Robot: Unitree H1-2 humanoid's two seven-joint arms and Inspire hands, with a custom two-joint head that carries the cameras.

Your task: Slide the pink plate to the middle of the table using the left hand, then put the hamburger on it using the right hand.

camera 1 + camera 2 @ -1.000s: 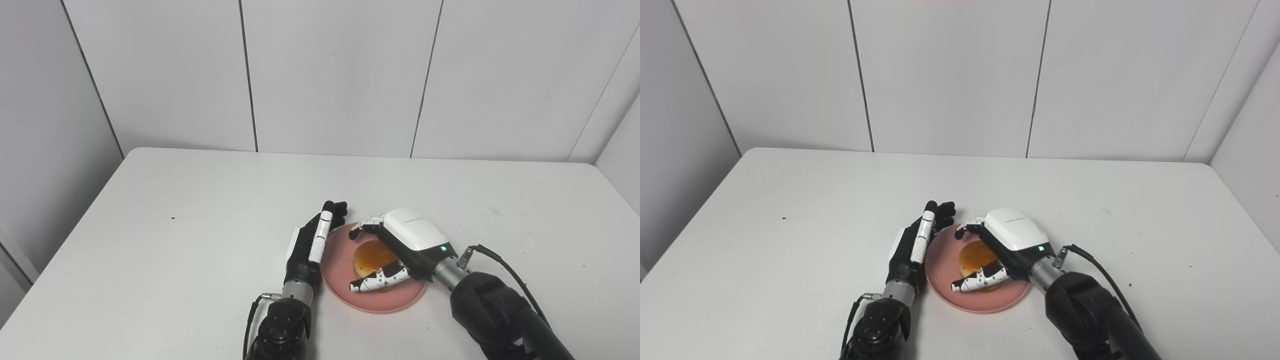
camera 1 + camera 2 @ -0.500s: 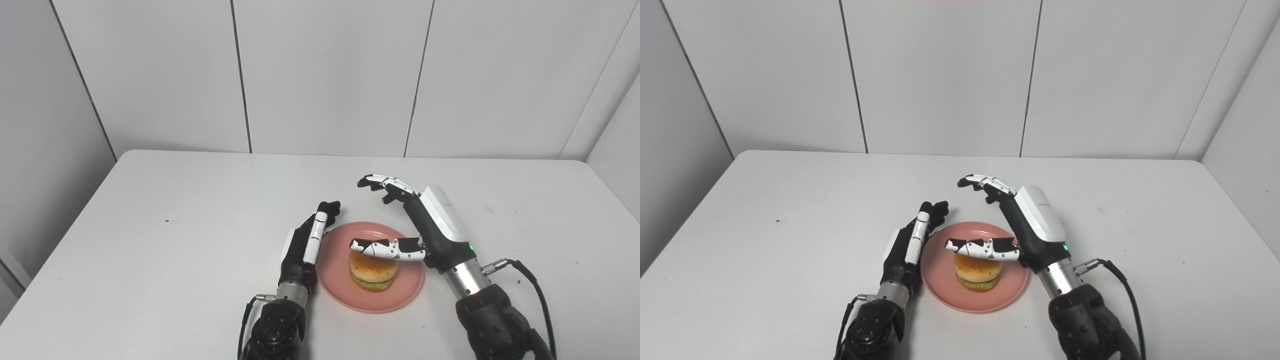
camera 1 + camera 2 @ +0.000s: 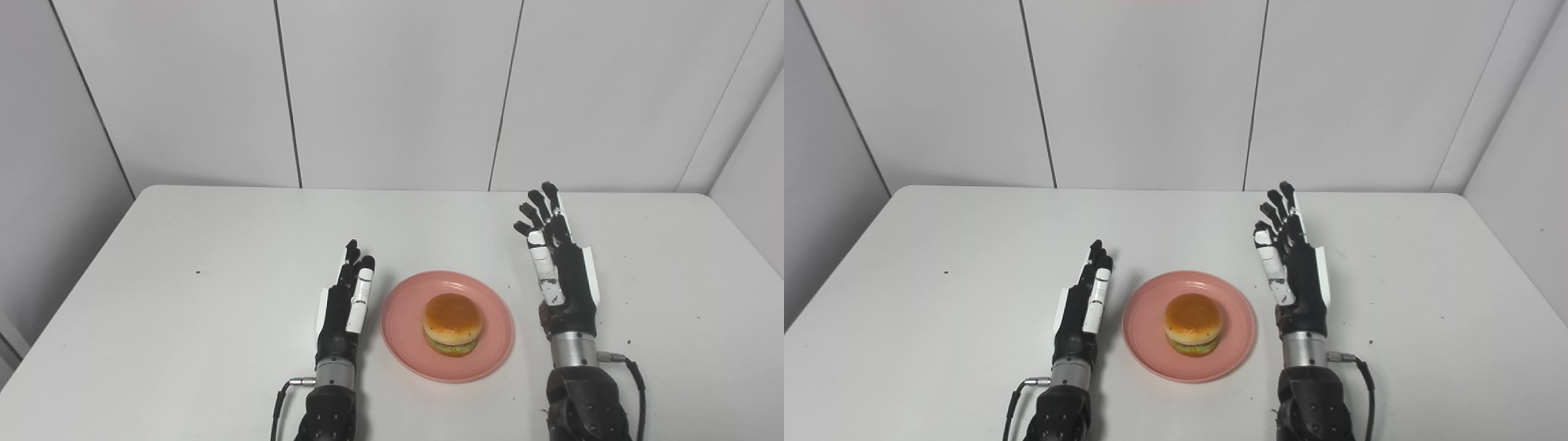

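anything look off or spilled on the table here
Nothing stands out. The hamburger sits upright on the pink plate, with the left robot hand and right robot hand open on either side, clear of it. A few small dark specks dot the table.

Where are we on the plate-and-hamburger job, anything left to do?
Both steps look done. The round pink plate sits near the middle of the white table, and the hamburger with its brown bun stands upright on it. Nothing is in hand: the left hand is open beside the plate's left edge, and the right hand is open to its right, clear of it. Nothing appears left.
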